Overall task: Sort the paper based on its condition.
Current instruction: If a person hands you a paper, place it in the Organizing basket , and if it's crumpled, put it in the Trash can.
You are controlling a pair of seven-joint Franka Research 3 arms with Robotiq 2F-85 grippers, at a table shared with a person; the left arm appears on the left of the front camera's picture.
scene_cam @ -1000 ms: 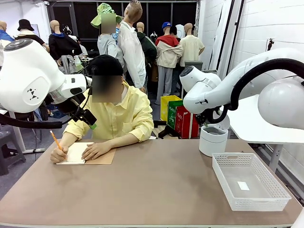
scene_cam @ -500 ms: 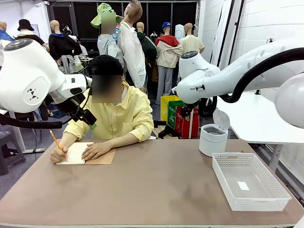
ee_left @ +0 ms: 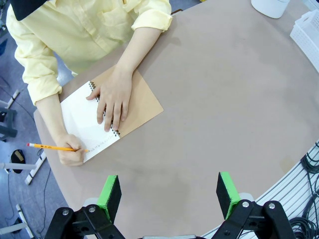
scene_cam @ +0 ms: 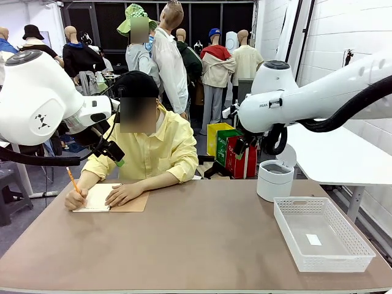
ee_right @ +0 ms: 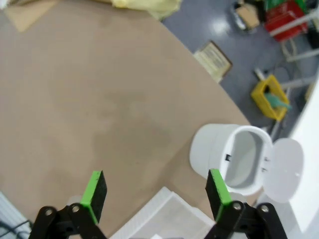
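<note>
The loose paper lies in the white mesh basket. A person in a yellow shirt writes with a pencil on the white page of a spiral notebook with a brown cover, lying at the table's far left. My left gripper hangs open high above the table, near side of the notebook, with nothing between its green pads. My right gripper is open too, empty, high over the table's right part, to the left of the bin and basket.
A white round bin with its lid flipped open stands at the far right. In front of it sits a white mesh basket. The brown tabletop is bare across its middle and front.
My right arm has lifted and swung, its wrist now higher and farther left. The left arm has stayed still. The person keeps writing.
</note>
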